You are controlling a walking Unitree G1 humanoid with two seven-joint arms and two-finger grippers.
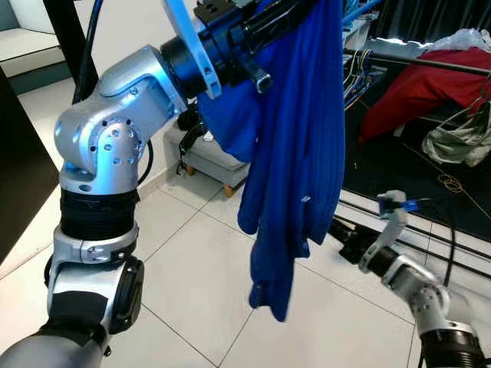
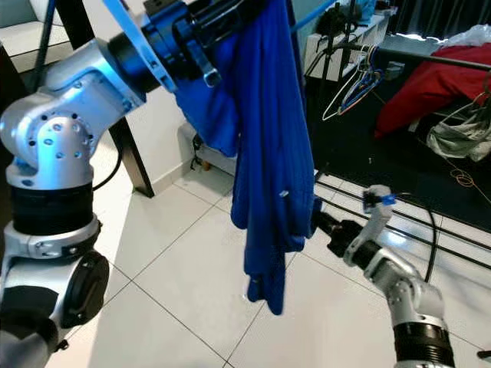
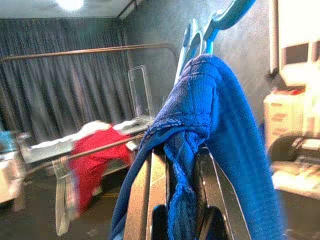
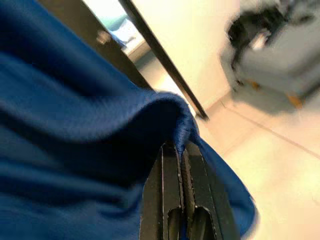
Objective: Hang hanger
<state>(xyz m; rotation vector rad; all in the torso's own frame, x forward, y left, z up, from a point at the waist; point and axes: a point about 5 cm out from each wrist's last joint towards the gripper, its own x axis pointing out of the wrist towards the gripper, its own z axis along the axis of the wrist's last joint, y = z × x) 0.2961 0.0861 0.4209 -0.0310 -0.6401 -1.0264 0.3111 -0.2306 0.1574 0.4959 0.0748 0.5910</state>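
Observation:
A long blue garment (image 1: pixel 295 153) hangs from a light blue hanger (image 3: pixel 224 15) whose hook rises above the cloth. My left gripper (image 1: pixel 280 19), raised high at the end of the silver arm, is shut on the bunched top of the garment; the left wrist view shows blue cloth squeezed between its fingers (image 3: pixel 150 200). Lower down on the right, my right gripper (image 1: pixel 334 226) is shut on the garment's side edge, and a fold of it is pinched between the fingertips (image 4: pixel 176 165). A dark clothes rail (image 1: pixel 430 63) runs across the back right.
Several empty hangers (image 1: pixel 357 73) hang on the rail beside a red garment (image 1: pixel 430 88) and a pale bundle of cloth (image 1: pixel 460 138). A low white cabinet (image 1: pixel 219 161) stands against the wall behind the garment. Black floor bars (image 1: pixel 430 230) lie at the right on the tiles.

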